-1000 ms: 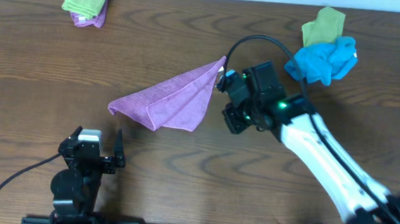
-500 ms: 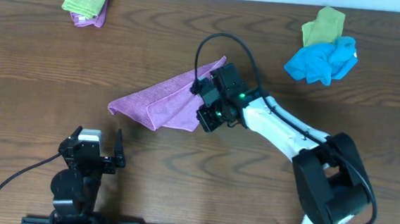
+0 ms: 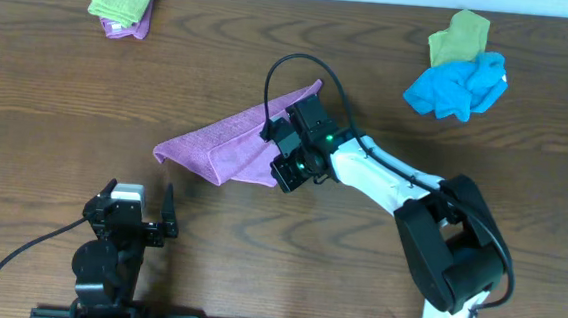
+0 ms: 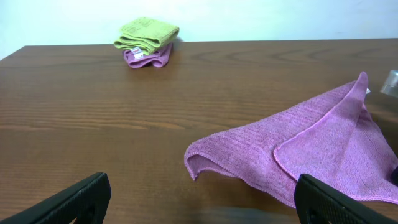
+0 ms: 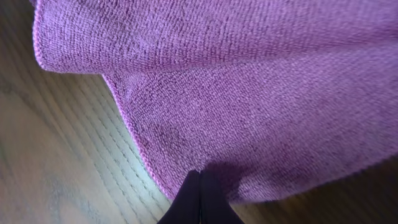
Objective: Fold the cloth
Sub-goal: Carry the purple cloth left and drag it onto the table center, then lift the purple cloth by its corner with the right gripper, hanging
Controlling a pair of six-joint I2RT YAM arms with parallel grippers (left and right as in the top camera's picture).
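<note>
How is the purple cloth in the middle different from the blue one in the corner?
The purple cloth lies spread out, folded into a triangle; the blue cloth is scrunched in a lump. The purple cloth has the right gripper, shut, at its edge; the blue cloth has no gripper near and touches a yellow-green cloth. Both lie on the wooden table.

Mauve cloth [image 4: 311, 155] folded on table [image 4: 93, 93], yellow-green stack [image 4: 147, 41] behind, left pincer [image 4: 202, 202] spread

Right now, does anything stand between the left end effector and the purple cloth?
Nothing visible does: only bare table lies between the open left end effector and the cloth.
</note>
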